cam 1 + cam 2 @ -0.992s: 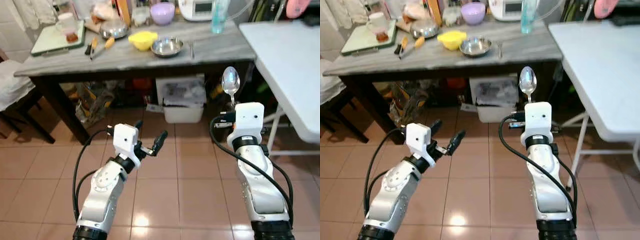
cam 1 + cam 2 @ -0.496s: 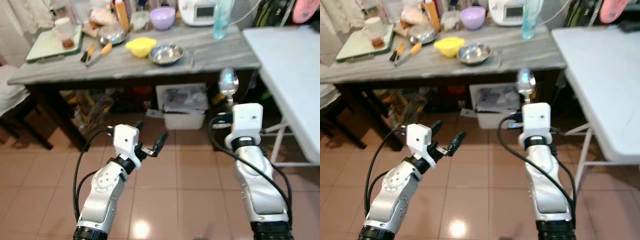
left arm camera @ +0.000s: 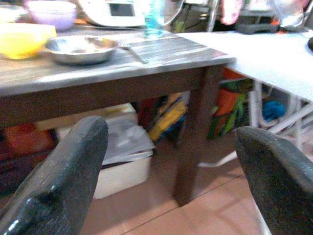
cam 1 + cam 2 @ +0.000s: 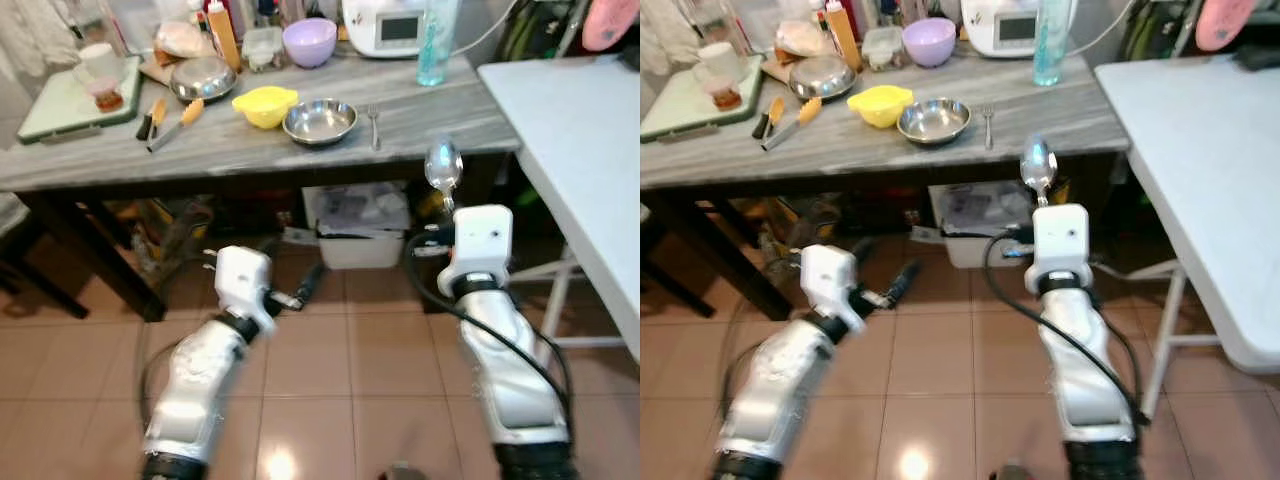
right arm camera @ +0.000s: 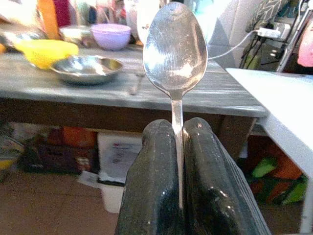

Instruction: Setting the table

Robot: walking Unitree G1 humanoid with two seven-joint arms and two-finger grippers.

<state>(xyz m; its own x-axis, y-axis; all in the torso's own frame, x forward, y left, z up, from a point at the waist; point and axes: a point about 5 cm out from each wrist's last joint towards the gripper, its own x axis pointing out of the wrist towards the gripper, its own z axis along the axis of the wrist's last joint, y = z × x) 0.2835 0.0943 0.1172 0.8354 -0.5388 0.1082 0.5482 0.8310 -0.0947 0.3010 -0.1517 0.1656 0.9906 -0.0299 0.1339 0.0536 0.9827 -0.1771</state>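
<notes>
Right gripper point(image 5: 178, 147), fingers pressed together on the handle of a metal spoon point(image 5: 174, 46), bowl held upright above the tiled floor point(image 4: 370, 350), just before the front edge of the grey wooden table point(image 4: 440, 105). Left gripper point(image 3: 171, 161), fingers spread wide and holding nothing, raised over the tiles to just above table height, pointing toward the table's leg. On the tabletop: a steel bowl point(image 4: 320, 121) with a fork point(image 4: 373, 97) beside it, a yellow bowl point(image 4: 264, 106), a purple bowl point(image 4: 309, 41), a second steel bowl point(image 4: 203, 78), knives with orange handles point(image 4: 178, 120), a green cutting board point(image 4: 60, 100). Under the table, a white bin point(image 4: 362, 225). To the right, a white folding table point(image 4: 580, 150).
</notes>
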